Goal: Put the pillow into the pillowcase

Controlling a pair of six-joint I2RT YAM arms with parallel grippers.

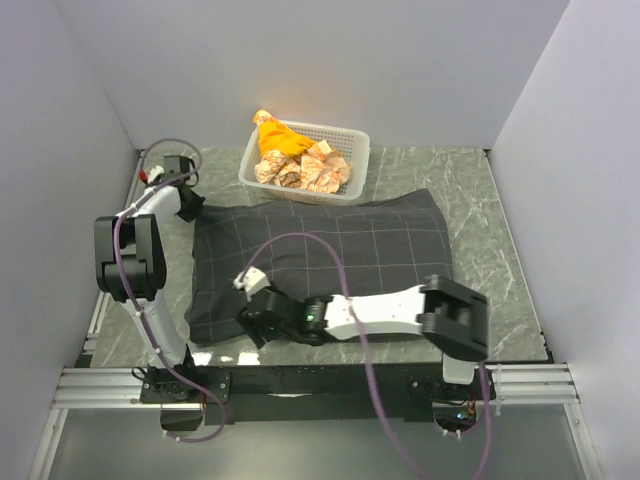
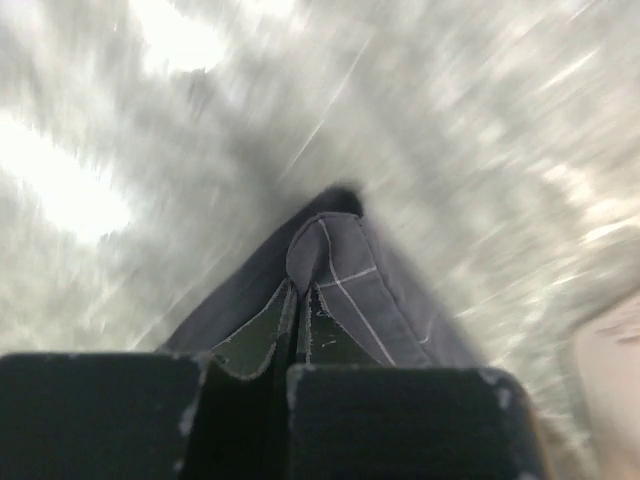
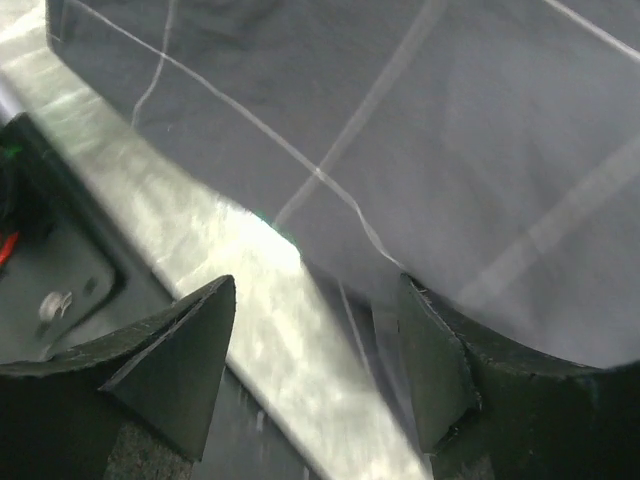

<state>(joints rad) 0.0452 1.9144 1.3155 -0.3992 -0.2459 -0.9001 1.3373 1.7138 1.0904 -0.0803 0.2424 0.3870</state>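
The dark charcoal pillowcase (image 1: 330,260) with thin light grid lines lies plump across the middle of the marble table. The pillow is hidden; no cream fabric shows. My left gripper (image 1: 190,205) is at the case's far left corner, shut on a fold of the pillowcase (image 2: 340,270). My right gripper (image 1: 248,318) is low at the case's near left edge, jaws open. In the right wrist view the pillowcase (image 3: 400,130) fills the upper part, and its edge lies against the right finger (image 3: 440,360).
A white slotted basket (image 1: 345,190) with orange and patterned cloths stands behind the case at the table's far edge. Grey walls close in both sides. The black front rail (image 3: 60,270) lies just beside my right gripper.
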